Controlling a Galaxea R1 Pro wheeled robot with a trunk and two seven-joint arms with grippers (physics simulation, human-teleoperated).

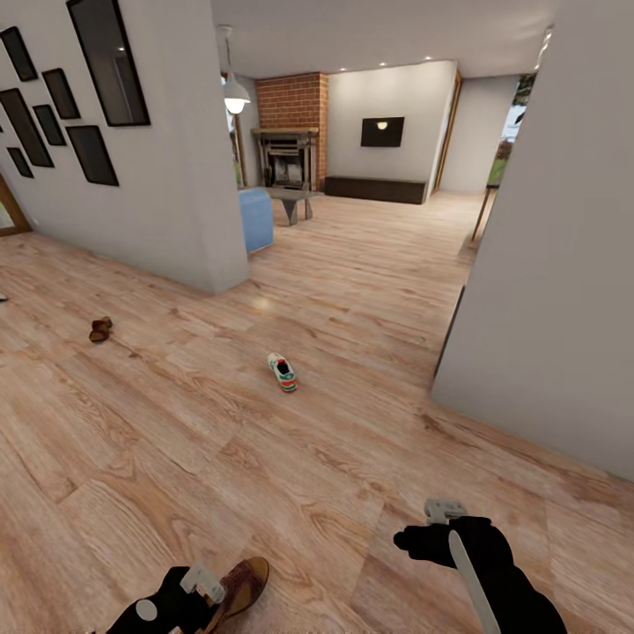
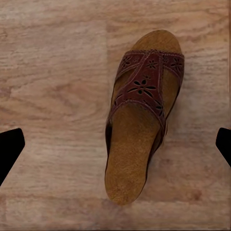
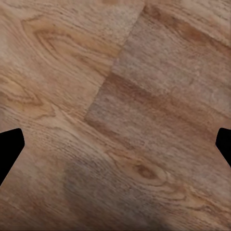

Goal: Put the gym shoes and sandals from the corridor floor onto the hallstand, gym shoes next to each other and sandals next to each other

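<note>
Sandals and a gym shoe are seen scattered on the corridor floor [image 1: 352, 291] in the head view: one brown sandal [image 1: 239, 588] lies at the lower edge, partly hidden beneath the left end effector [image 1: 198, 586], a second sandal [image 1: 100, 329] lies well apart near the white wall [image 1: 176, 176] hung with dark picture frames [image 1: 110, 62], and a white gym shoe [image 1: 283, 371] with green stripe and red-orange patch rests alone on the planks between them and the grey wall on the right. The right end effector [image 1: 443, 511] is held above bare floor at the lower right. In the left wrist view, the near sandal [image 2: 142, 115] is shown from above (tan insole up, cut-out brown strap across the front), lying flat on the planks; the left end effector [image 2: 115, 147] is spread wide, its two dark fingertips [image 2: 9, 149] at the picture's edges, clear of the sandal. In the right wrist view, the right end effector [image 3: 115, 147] is likewise spread wide and nothing is gripped, with only wood-grain floor [image 3: 120, 96] between its fingertips [image 3: 9, 149].
</note>
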